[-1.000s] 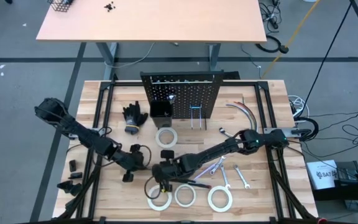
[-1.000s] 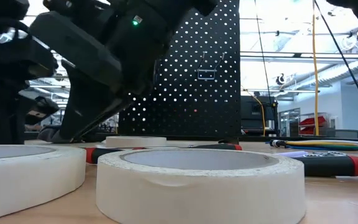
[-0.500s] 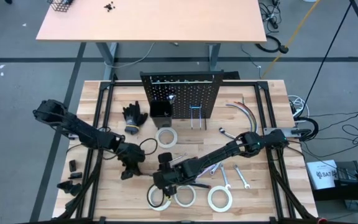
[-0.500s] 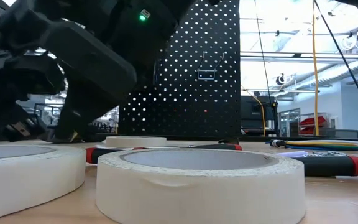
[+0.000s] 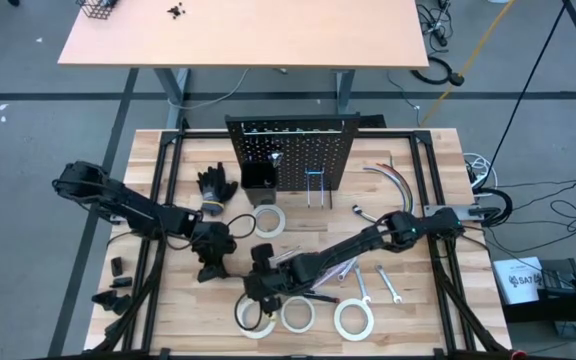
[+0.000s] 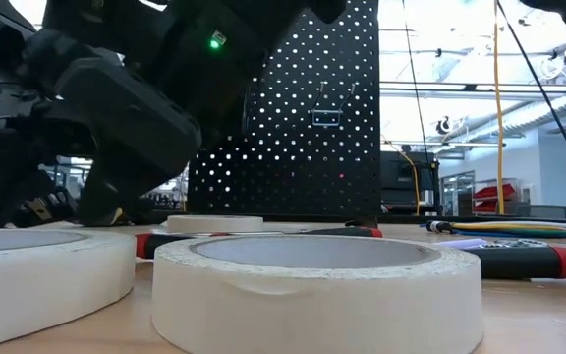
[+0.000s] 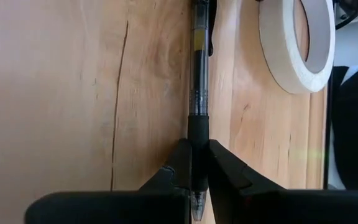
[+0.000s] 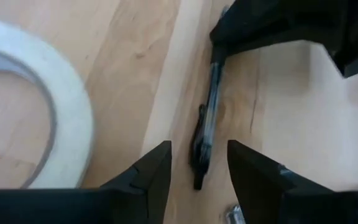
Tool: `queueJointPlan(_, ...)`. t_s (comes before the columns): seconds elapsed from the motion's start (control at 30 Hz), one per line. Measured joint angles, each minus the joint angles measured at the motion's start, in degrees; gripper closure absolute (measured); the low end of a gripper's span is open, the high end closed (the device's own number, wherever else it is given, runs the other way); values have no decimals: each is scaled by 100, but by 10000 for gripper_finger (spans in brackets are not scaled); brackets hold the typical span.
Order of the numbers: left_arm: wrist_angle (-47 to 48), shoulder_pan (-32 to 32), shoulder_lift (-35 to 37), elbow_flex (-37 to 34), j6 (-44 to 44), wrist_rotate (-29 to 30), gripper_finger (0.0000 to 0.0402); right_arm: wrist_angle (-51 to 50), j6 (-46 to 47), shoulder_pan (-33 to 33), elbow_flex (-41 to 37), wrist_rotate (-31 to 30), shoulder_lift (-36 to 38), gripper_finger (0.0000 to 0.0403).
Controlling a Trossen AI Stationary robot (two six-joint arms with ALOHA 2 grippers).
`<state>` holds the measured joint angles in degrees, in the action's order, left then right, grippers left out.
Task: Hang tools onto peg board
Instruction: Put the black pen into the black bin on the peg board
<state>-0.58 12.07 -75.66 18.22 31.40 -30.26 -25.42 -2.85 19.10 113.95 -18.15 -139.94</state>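
The left pincer was clamped on the dark end of a pen, a thin black-and-clear stick held just off the tabletop, its barrel running straight out from between the fingers. The right pincer stood open above the pen's far end, one finger on either side of the clip and neither touching it.

Judged from this, the step in hand was passing or lifting the pen between the two arms. To do it well, the right pincer would need to come down with the barrel centred between its fingers and close squarely across it, while the left kept its grip until the right had hold. A slanted bite could roll the thin barrel away.

A tape roll lay just beside the pen's far half, near the right pincer. Other rolls lay at the tabletop's near edge. The peg board stood upright well apart from both pincers, at the far side, with hooks and a small bin on its face.
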Motion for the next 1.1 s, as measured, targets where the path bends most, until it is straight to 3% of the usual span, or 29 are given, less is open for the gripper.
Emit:
queueJointPlan(0.3, 4, -130, 2, 0, 133, -127, 379, 184, 57, -111, 4, 219, -239, 259)
queueJointPlan(0.5, -7, -130, 4, 0, 133, -249, 379, 228, 767, -175, 24, 340, -332, 263)
queueJointPlan(0.83, -49, -130, 5, 4, 98, -512, 379, 76, 1117, -160, 24, 342, -343, 367)
queueJointPlan(0.97, -26, -98, 8, 4, -85, -314, 376, 62, 1233, -142, 22, 360, -345, 367)
queueJointPlan(1.1, -40, 10, 9, 4, -502, -106, 346, 45, 1514, -147, 22, 538, -345, 367)
